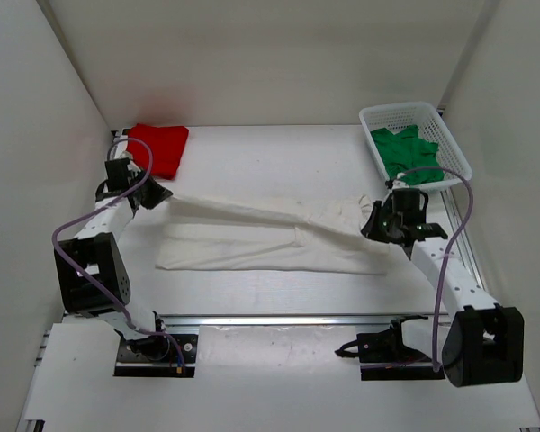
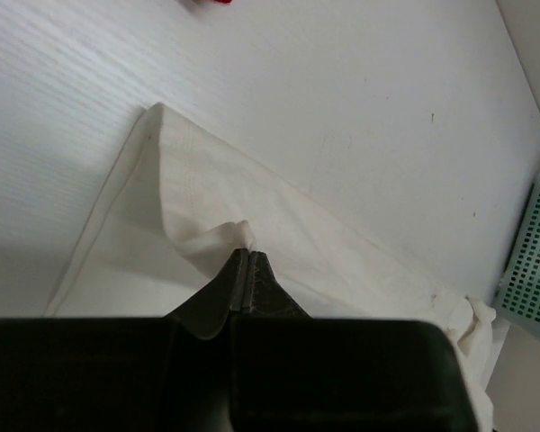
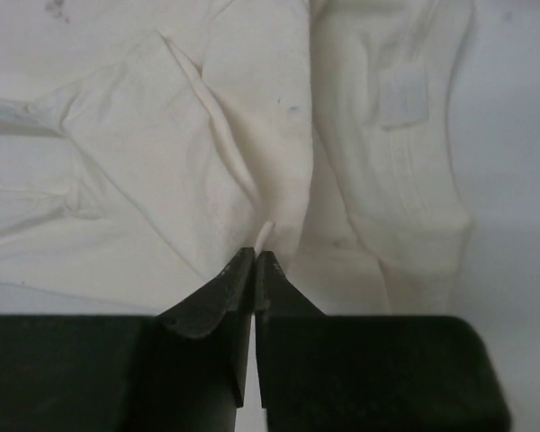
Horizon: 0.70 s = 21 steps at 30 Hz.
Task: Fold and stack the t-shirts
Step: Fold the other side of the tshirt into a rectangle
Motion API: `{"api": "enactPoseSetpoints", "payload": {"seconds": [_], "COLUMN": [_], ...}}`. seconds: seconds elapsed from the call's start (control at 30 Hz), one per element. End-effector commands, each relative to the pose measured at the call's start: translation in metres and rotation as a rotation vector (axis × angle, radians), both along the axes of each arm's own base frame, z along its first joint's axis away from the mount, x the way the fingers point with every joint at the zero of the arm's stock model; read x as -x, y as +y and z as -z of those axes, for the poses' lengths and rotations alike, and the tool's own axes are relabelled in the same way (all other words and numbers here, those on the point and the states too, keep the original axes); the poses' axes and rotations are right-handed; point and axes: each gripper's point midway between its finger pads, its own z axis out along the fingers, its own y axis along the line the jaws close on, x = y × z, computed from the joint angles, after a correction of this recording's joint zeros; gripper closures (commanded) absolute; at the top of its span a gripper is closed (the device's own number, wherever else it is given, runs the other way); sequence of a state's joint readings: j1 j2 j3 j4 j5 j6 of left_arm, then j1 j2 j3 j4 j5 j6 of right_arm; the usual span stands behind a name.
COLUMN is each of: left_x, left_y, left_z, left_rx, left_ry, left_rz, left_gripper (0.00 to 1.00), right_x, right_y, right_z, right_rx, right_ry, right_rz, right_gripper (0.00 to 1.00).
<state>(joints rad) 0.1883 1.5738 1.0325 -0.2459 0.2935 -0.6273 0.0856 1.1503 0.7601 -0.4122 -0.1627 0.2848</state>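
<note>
Because the left hand and right hand each clamp an end, the white t-shirt stretches taut over the counter, likely for folding. The red t-shirt lies folded far-left; the green t-shirt sits in the basket.

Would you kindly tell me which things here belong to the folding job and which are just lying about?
Part of the job: white cloth t-shirt, pinched by the left hand and right hand; folded bright red cloth t-shirt; crumpled green cloth t-shirt.
Just lying about: white plastic mesh basket, holding the green one.
</note>
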Motion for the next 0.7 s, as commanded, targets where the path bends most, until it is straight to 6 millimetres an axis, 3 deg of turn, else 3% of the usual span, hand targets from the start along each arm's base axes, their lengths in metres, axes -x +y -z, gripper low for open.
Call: {"api": "enactPoseSetpoints", "payload": {"seconds": [0.0,0.07,0.17,0.23,0.3,0.4,0.47,0.5,0.53,0.57,0.67], "left_x": [0.018,0.036,0.052,0.058,0.067,0.062,0.054,0.05,0.048,0.045,0.044], "left_y": [0.0,0.003,0.001,0.001,0.004,0.011,0.005,0.009,0.001,-0.008,-0.043], "left_z": [0.009,0.03,0.049,0.055,0.06,0.037,0.016,0.004,-0.003,-0.017,-0.03], "left_rx": [0.044,0.074,0.126,0.154,0.18,0.213,0.17,0.128,0.101,0.072,0.024], "left_ry": [-0.006,0.033,0.07,0.077,0.066,-0.042,-0.103,-0.135,-0.157,-0.194,-0.227], "left_rz": [-0.025,-0.058,-0.095,-0.125,-0.172,-0.222,-0.206,-0.222,-0.189,-0.168,-0.063], "left_gripper": [1.0,1.0,0.97,0.94,0.87,0.74,0.64,0.64,0.63,0.63,0.64], "right_x": [0.006,0.024,0.036,0.04,0.035,0.025,0.015,0.009,0.0,-0.006,-0.032], "right_y": [-0.004,-0.003,0.002,0.004,0.005,0.008,0.008,0.01,0.016,0.019,0.034], "right_z": [0.005,0.031,0.051,0.058,0.05,0.031,0.019,0.014,0.002,0.005,0.0], "right_rx": [-0.087,-0.169,-0.212,-0.193,-0.184,-0.115,-0.081,-0.07,-0.079,-0.089,-0.066], "right_ry": [-0.048,0.009,0.062,0.083,0.061,-0.003,-0.031,-0.047,-0.077,-0.06,-0.097], "right_rz": [0.101,0.145,0.145,0.135,0.127,0.114,0.112,0.1,0.075,0.061,-0.006], "right_gripper": [0.97,0.95,0.94,0.92,0.88,0.75,0.72,0.73,0.81,0.94,1.0]}}
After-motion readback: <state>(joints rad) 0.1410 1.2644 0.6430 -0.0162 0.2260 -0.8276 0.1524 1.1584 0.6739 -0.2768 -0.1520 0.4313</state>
